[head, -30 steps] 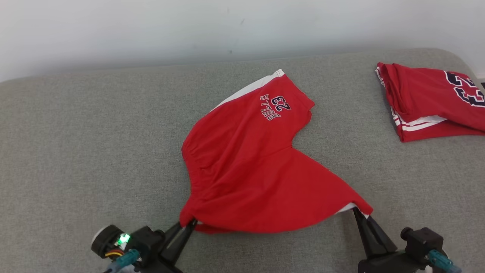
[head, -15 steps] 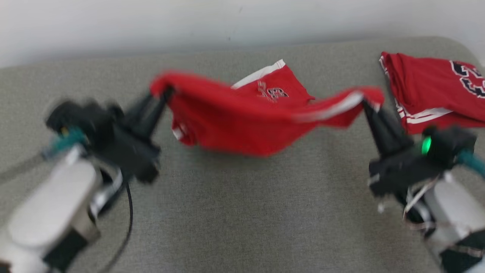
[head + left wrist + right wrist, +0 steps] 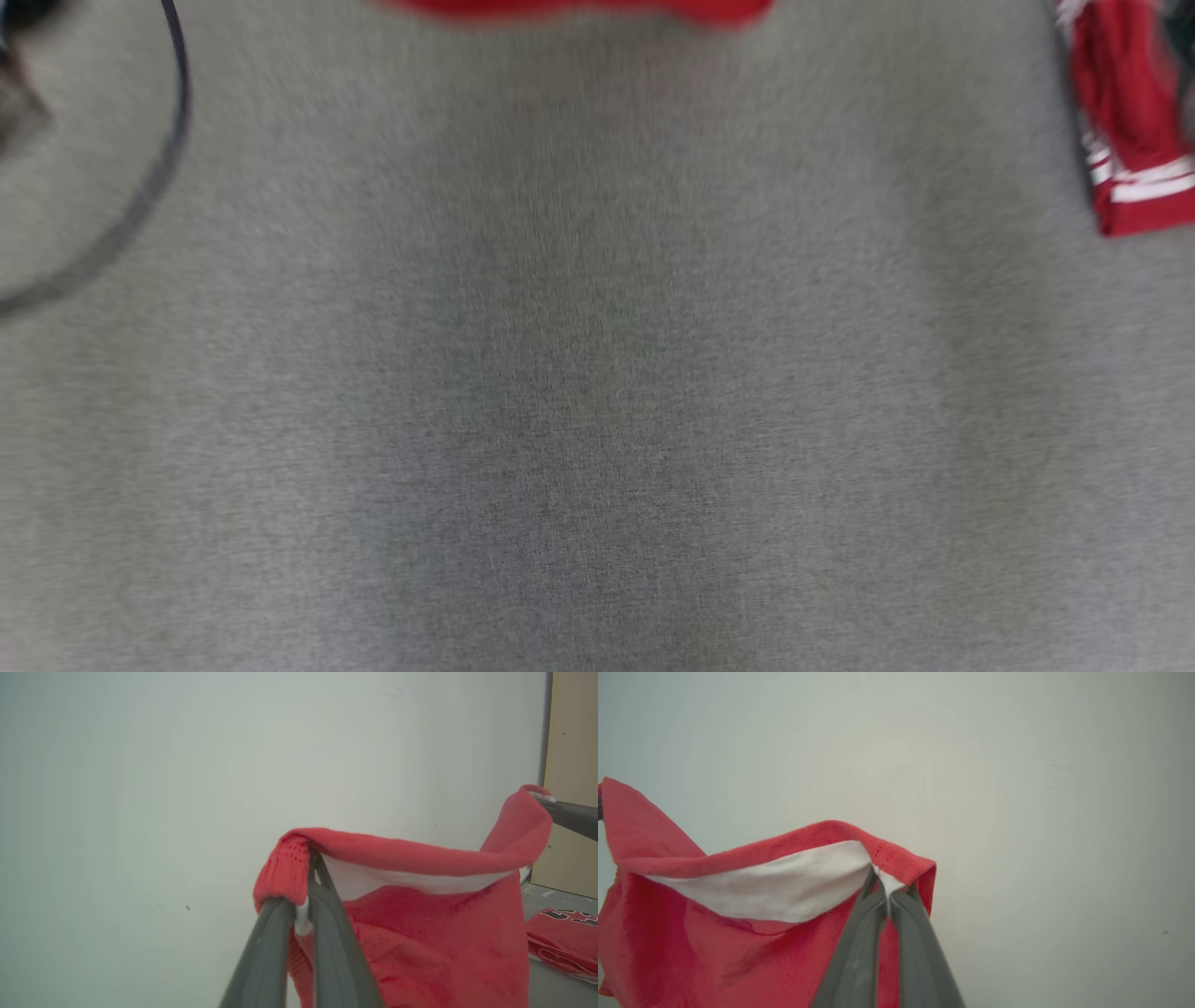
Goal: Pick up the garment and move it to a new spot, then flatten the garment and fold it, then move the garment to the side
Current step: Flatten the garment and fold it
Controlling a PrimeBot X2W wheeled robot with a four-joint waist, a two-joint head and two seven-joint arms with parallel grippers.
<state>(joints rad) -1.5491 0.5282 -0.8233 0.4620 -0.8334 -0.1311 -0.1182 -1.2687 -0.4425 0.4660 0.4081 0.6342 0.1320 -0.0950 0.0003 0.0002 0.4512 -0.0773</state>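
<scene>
The garment [image 3: 420, 924] is a pair of red shorts with a white panel, and it hangs in the air against the pale wall, stretched between both grippers. My left gripper [image 3: 306, 872] is shut on its ribbed red corner. My right gripper [image 3: 883, 882] is shut on the opposite corner, where the white panel [image 3: 784, 882] meets the red hem. The left wrist view also catches the right gripper's dark finger [image 3: 572, 817] at the far corner. In the blurred head view a strip of the garment [image 3: 579, 7] crosses the top edge.
A grey fabric surface [image 3: 597, 392] spreads below. A second red garment with white stripes [image 3: 1130, 140] lies folded at its right side, also seen as a red pile [image 3: 560, 942] in the left wrist view. A dark cable [image 3: 159, 177] loops at the upper left.
Both grippers have lifted the garment from the grey surface up into the air, keeping hold of its corners. The head camera has tilted down, so the whole head picture has shifted.
</scene>
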